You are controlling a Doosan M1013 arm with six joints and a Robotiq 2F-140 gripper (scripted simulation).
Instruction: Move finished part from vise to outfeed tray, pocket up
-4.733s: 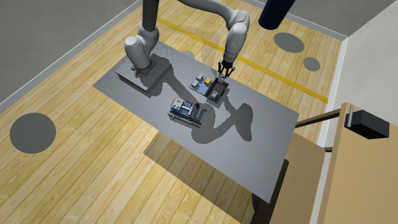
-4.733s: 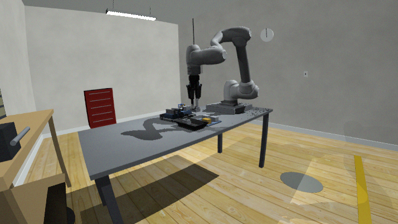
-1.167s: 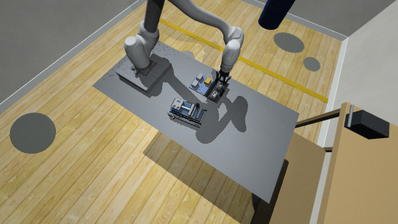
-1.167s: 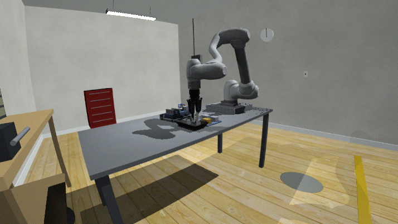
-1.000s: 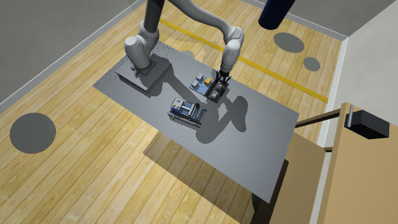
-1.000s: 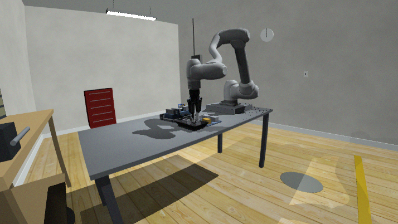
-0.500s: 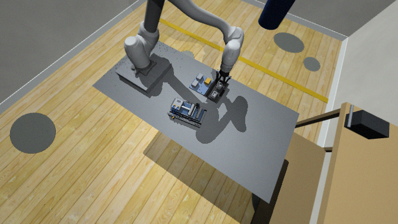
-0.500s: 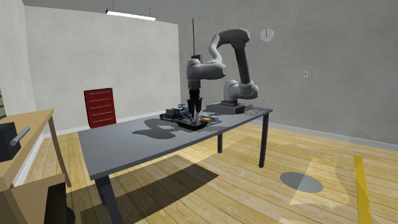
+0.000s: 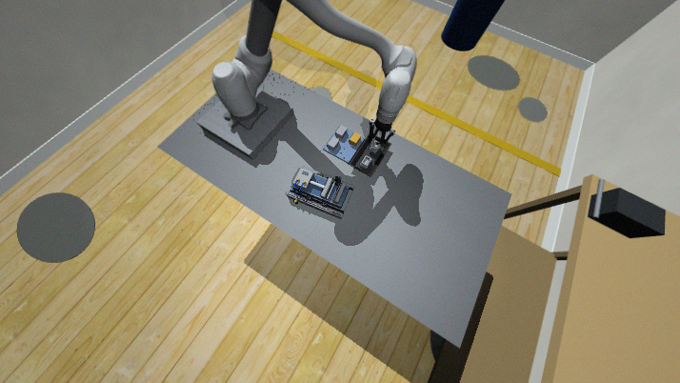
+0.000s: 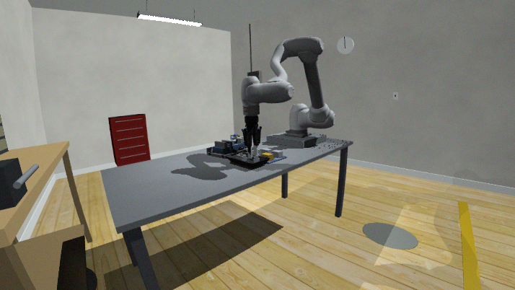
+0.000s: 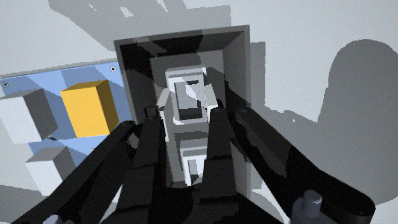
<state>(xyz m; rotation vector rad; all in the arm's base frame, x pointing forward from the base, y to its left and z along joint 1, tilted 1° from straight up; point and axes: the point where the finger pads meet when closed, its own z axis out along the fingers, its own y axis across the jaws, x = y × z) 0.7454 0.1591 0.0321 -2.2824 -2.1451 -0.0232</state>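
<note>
Wrist view: black two-finger gripper (image 11: 186,131) is clamped on the pale grey machined part with a rectangular pocket (image 11: 186,102), pocket facing the camera, inside the dark square outfeed tray (image 11: 239,42). Part looks low over the tray floor; can't tell if it's touching. I'd finish the descent straight down, keep the part level and off the tray walls, and release only once it sits flat. Blue fixture plate with an orange block (image 11: 89,107) sits just beside the tray. Blue-grey vise (image 9: 318,191) is nearby on the grey table (image 9: 429,267). Room: plank floor, red drawer cabinet (image 10: 129,138), wooden bench (image 10: 34,153).
</note>
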